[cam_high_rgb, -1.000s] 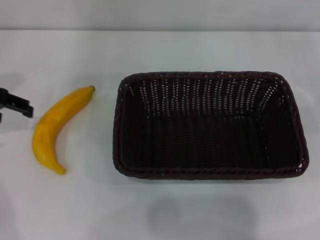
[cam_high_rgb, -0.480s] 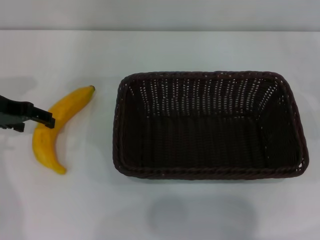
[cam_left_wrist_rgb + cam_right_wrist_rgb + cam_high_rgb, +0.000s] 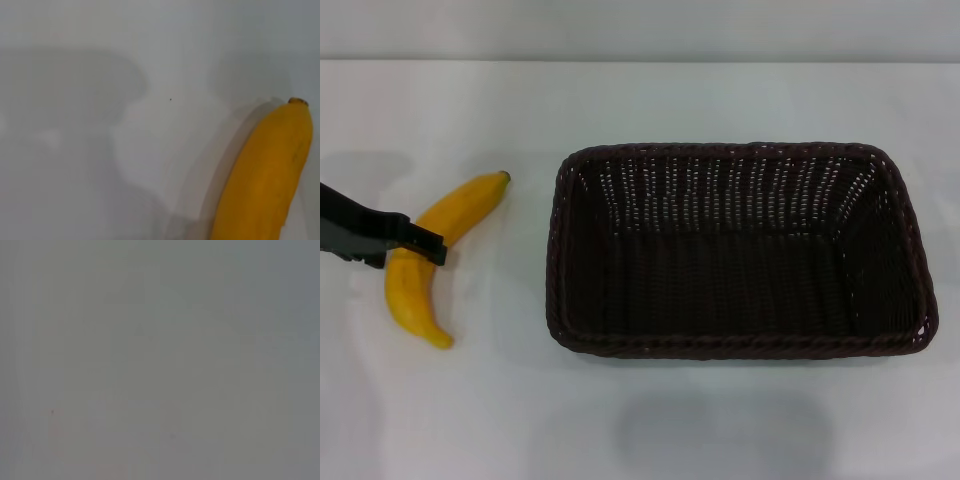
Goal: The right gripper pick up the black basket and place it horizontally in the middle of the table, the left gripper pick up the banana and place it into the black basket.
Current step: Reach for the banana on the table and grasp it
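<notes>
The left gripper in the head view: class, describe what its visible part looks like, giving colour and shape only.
Only part of the left gripper shows. It is a long, flat, black piece with straight edges, narrowing toward a squared, blocky tip. The surface looks matte and plain, with no markings or cables showing. The right gripper is not in view.

- You've got one banana [image 3: 416, 262] on the table [image 3: 720, 100], lying out on the left; the left wrist view catches the same single fruit [image 3: 265, 175].
- One black basket [image 3: 737, 250], sitting to the banana's right.
- One gripper showing for you: the left gripper [image 3: 428, 246], reaching in from the left edge across the banana.
- One table under all of it.
</notes>
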